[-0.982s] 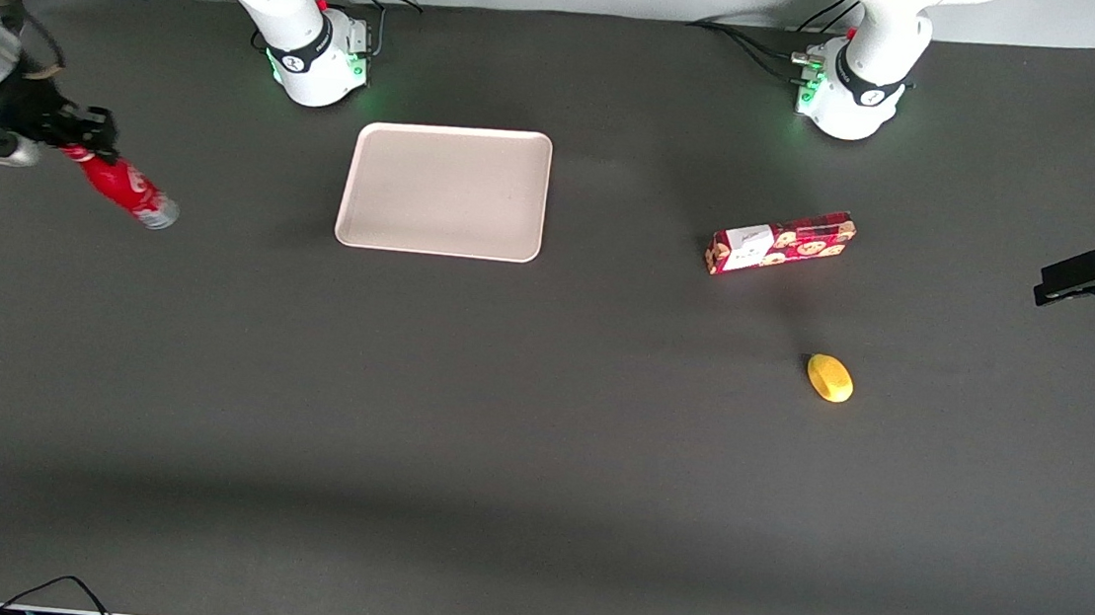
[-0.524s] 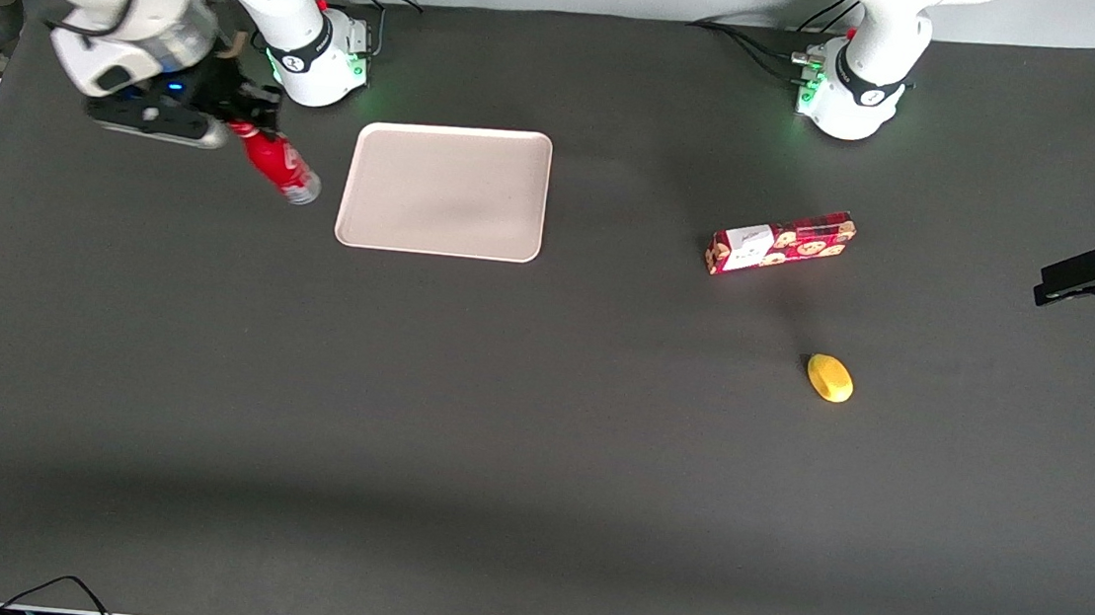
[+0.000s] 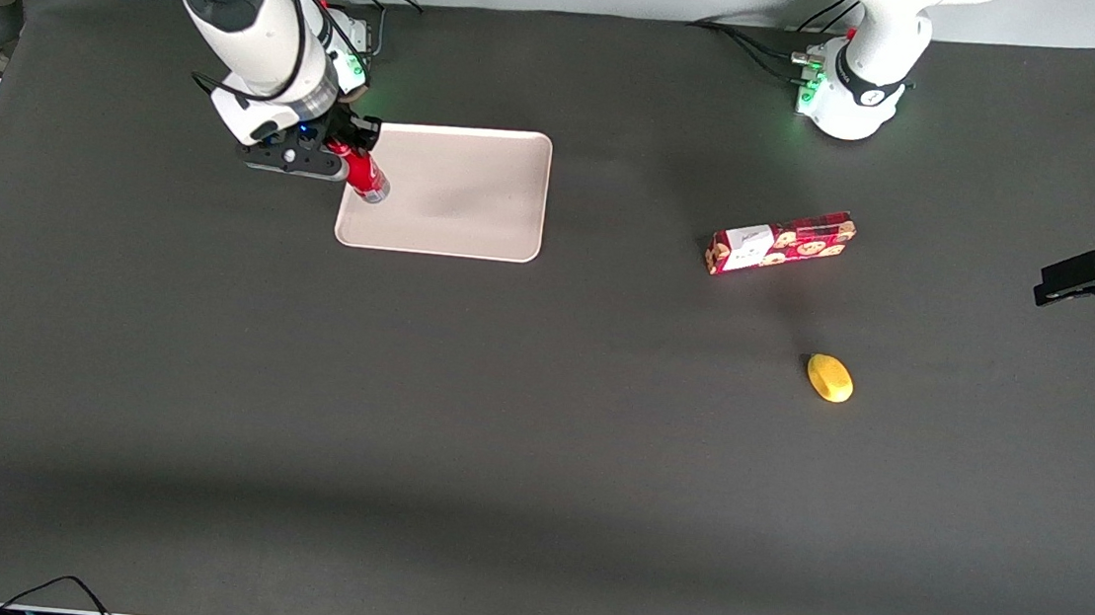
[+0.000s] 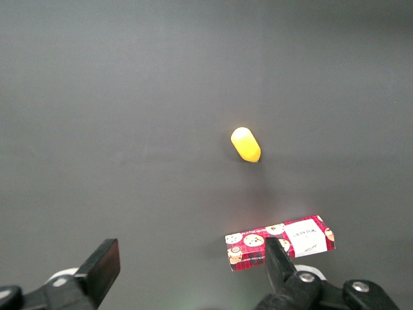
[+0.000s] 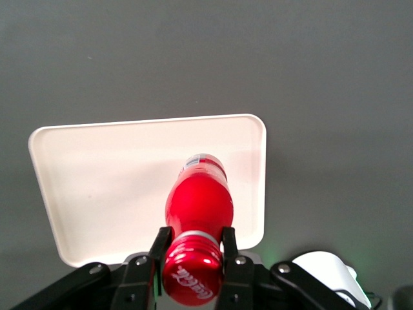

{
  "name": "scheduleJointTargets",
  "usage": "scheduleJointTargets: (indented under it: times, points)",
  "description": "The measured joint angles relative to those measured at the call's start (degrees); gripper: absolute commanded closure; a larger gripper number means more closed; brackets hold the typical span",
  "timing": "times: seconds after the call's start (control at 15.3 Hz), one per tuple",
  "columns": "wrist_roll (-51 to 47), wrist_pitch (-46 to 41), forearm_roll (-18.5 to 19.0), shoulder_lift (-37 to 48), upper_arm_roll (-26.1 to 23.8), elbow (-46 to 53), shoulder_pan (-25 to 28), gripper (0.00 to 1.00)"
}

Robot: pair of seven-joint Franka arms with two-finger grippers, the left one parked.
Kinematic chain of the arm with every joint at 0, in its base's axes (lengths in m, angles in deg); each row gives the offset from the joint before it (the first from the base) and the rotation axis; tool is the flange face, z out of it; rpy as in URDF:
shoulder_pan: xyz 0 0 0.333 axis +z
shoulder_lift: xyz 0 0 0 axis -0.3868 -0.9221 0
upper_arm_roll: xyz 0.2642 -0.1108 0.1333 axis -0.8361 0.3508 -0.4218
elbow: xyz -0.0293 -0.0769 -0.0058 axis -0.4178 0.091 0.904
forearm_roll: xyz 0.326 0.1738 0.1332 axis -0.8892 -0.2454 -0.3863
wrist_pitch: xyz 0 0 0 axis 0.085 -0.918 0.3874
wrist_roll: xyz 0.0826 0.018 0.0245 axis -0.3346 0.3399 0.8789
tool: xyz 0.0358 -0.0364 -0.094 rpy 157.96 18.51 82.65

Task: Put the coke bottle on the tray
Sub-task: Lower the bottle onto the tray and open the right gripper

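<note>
My right gripper (image 3: 348, 148) is shut on the neck of the coke bottle (image 3: 364, 177), a slim red bottle with a red cap and silvery base. It holds the bottle in the air, tilted, over the working-arm end of the pale beige-pink tray (image 3: 475, 232). In the right wrist view the gripper (image 5: 193, 248) clamps the bottle (image 5: 199, 203) just under its cap, with the tray (image 5: 97, 187) below the bottle's base.
A red cookie box (image 3: 781, 242) lies toward the parked arm's end of the table, also in the left wrist view (image 4: 281, 241). A yellow lemon-like fruit (image 3: 830, 378) lies nearer the front camera than the box, also in the left wrist view (image 4: 246, 144).
The right arm has carried the bottle from the working arm's end of the table sideways to above the tray's edge. The tray, box and yellow fruit have not moved.
</note>
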Motion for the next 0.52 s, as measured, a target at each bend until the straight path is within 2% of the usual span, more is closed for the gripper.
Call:
scheduleJointTargets:
  times: [0.52]
  points:
    - [0.00, 11.74, 0.04, -0.12, -0.72, -13.25, 0.22, 1.00]
